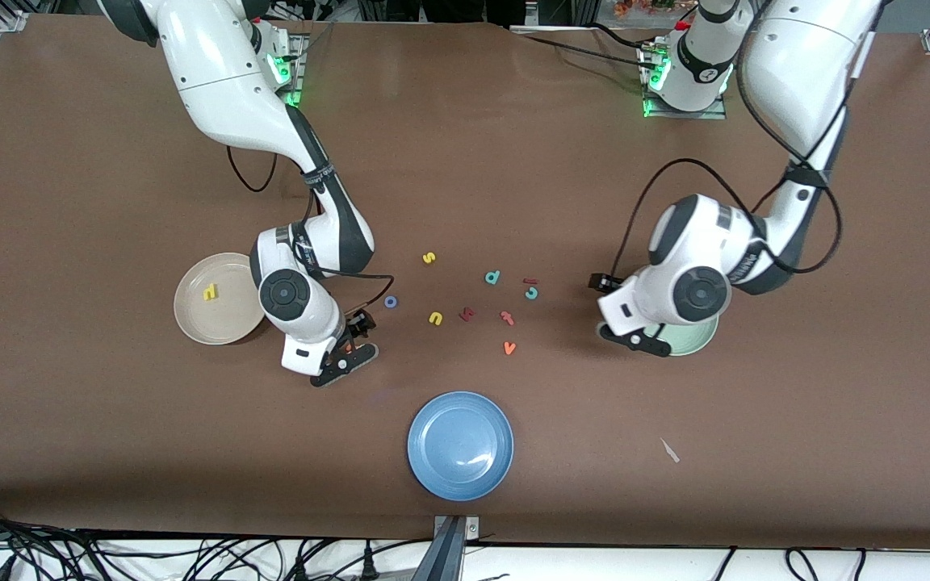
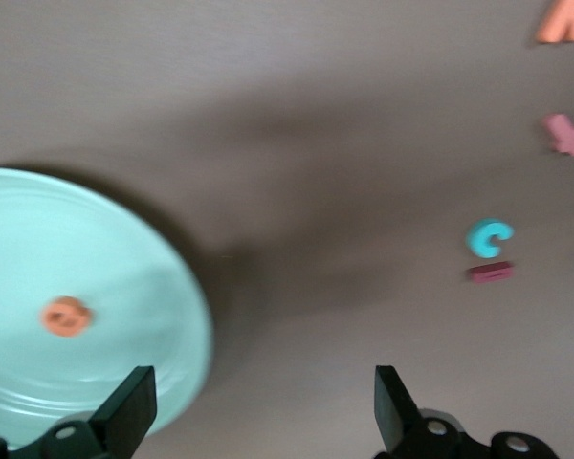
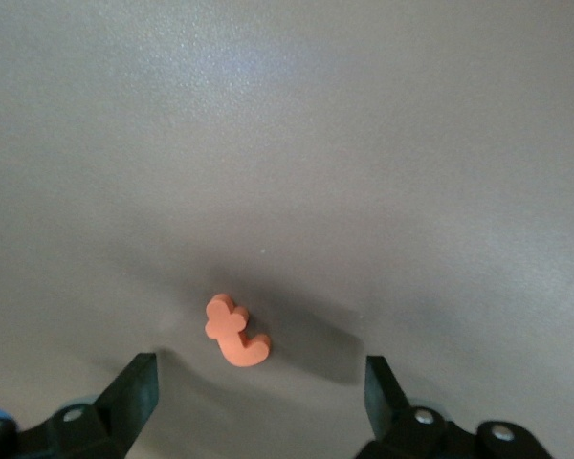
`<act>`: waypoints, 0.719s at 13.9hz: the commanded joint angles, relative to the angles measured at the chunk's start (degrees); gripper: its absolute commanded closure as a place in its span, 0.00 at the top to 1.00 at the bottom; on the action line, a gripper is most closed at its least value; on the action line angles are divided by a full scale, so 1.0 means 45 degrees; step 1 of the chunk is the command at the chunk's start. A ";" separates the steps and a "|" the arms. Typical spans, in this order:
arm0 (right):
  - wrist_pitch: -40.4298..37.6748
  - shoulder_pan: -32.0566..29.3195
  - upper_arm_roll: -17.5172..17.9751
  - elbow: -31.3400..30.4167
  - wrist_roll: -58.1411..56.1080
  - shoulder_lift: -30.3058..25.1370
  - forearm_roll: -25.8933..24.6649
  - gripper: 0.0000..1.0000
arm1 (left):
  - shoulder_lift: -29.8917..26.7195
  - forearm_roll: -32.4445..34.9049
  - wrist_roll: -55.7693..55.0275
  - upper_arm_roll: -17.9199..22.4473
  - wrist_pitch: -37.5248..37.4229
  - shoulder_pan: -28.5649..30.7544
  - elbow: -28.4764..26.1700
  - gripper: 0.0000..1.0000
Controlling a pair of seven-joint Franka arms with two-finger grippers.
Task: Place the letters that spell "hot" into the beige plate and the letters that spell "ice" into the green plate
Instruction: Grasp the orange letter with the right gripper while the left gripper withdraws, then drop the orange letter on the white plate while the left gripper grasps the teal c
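My right gripper (image 1: pixel 353 340) (image 3: pixel 260 382) hangs open just above the table, beside the beige plate (image 1: pixel 190 311). The orange t (image 3: pixel 234 332) lies on the table just ahead of its fingers; the front view hides it. The yellow h (image 1: pixel 210 292) lies in the beige plate, and the blue o (image 1: pixel 391 302) is on the table near the right gripper. My left gripper (image 1: pixel 625 315) (image 2: pixel 263 392) is open and empty at the rim of the green plate (image 1: pixel 695 339) (image 2: pixel 153 287), which holds the orange e (image 2: pixel 67 316). The teal c (image 1: pixel 530 293) (image 2: pixel 490 238) and dark red i (image 1: pixel 529 281) (image 2: pixel 490 273) lie together mid-table.
Loose letters lie mid-table: a yellow s (image 1: pixel 429 258), yellow u (image 1: pixel 435 318), teal d (image 1: pixel 492 277), dark red letter (image 1: pixel 467 314), reddish t-like letter (image 1: pixel 506 317) and orange v (image 1: pixel 509 348). A blue plate (image 1: pixel 460 445) sits nearer the front camera. A small white scrap (image 1: pixel 669 450) lies toward the left arm's end.
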 commanded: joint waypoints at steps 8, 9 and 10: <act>0.0468 -0.0158 0.0371 0.0454 -0.0393 0.0407 0.0203 0.65 | 0.2626 -0.0327 -0.8287 0.0043 0.0780 -0.2507 0.2625 0.81; 0.0468 -0.0138 0.0371 0.0454 -0.0393 0.0407 0.0184 0.58 | 0.2783 -0.0737 -0.8367 0.0043 0.0799 -0.2508 0.2841 0.81; 0.0468 -0.0138 0.0371 0.0454 -0.0393 0.0407 0.0184 0.54 | 0.2920 -0.0896 -0.8387 0.0043 0.0915 -0.2508 0.2959 0.80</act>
